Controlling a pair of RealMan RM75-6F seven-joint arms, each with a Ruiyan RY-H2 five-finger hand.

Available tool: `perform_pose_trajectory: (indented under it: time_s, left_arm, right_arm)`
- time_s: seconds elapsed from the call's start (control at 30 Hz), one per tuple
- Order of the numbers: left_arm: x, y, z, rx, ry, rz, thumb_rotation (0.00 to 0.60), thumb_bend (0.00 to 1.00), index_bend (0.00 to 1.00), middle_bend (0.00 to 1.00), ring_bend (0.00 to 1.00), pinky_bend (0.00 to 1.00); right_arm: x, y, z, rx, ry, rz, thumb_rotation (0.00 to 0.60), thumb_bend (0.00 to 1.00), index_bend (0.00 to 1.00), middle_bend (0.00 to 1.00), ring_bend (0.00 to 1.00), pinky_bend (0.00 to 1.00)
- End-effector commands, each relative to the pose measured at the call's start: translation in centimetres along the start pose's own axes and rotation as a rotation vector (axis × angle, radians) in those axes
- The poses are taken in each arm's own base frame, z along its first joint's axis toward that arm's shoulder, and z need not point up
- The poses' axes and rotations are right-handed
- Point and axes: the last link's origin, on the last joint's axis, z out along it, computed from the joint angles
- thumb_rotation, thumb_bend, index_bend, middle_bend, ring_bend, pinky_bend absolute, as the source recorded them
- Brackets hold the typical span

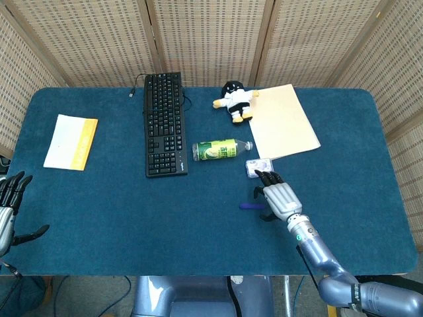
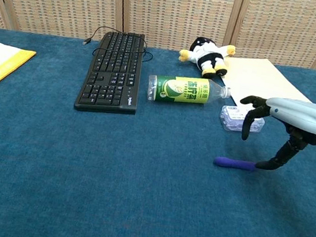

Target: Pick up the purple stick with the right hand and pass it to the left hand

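The purple stick [image 1: 249, 206] [image 2: 233, 163] lies flat on the blue table, right of centre and towards the front. My right hand [image 1: 278, 197] [image 2: 284, 117] hovers over its right end with the fingers spread and holding nothing. In the chest view its thumb tip reaches down to the stick's right end; whether they touch is unclear. My left hand [image 1: 9, 212] stays at the front left edge of the table, fingers apart and empty, and shows in the head view only.
A small clear box [image 1: 258, 166] [image 2: 237, 118] sits just behind the right hand. A green bottle [image 1: 220, 150] lies on its side nearby. Further back are a black keyboard [image 1: 164, 123], a plush toy [image 1: 235, 100] and a cream folder [image 1: 283, 120]. A yellow-white booklet [image 1: 71, 141] lies far left.
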Motion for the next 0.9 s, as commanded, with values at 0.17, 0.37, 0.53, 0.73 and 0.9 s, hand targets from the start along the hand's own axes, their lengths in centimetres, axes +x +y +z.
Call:
perform_pose_trajectory:
  time_s: [0.17, 0.37, 0.53, 0.73, 0.9]
  left_arm:
    - [-0.1, 0.0, 0.1, 0.002, -0.004, 0.002, 0.600, 0.00, 0.00, 0.00, 0.00, 0.00]
    - [-0.2, 0.0, 0.1, 0.002, -0.007, 0.003, 0.600, 0.00, 0.00, 0.00, 0.00, 0.00]
    - [-0.2, 0.0, 0.1, 0.003, -0.008, 0.004, 0.600, 0.00, 0.00, 0.00, 0.00, 0.00]
    - [-0.2, 0.1, 0.1, 0.003, -0.005, 0.002, 0.600, 0.00, 0.00, 0.00, 0.00, 0.00]
    - [-0.2, 0.1, 0.1, 0.003, -0.006, 0.002, 0.600, 0.00, 0.00, 0.00, 0.00, 0.00]
  right_arm:
    - [-1.6, -0.3, 1.4, -0.038, -0.028, -0.047, 0.600, 0.37, 0.46, 0.00, 0.00, 0.00]
    - [-2.6, -0.4, 1.9, -0.063, -0.047, -0.067, 0.600, 0.40, 0.47, 0.00, 0.00, 0.00]
    - [-3.2, -0.4, 2.2, -0.074, -0.056, -0.080, 0.600, 0.42, 0.47, 0.00, 0.00, 0.00]
    - [-3.3, -0.5, 2.5, -0.078, -0.058, -0.083, 0.600, 0.46, 0.48, 0.00, 0.00, 0.00]
    - [-3.5, -0.7, 2.6, -0.076, -0.055, -0.084, 0.600, 0.46, 0.49, 0.00, 0.00, 0.00]
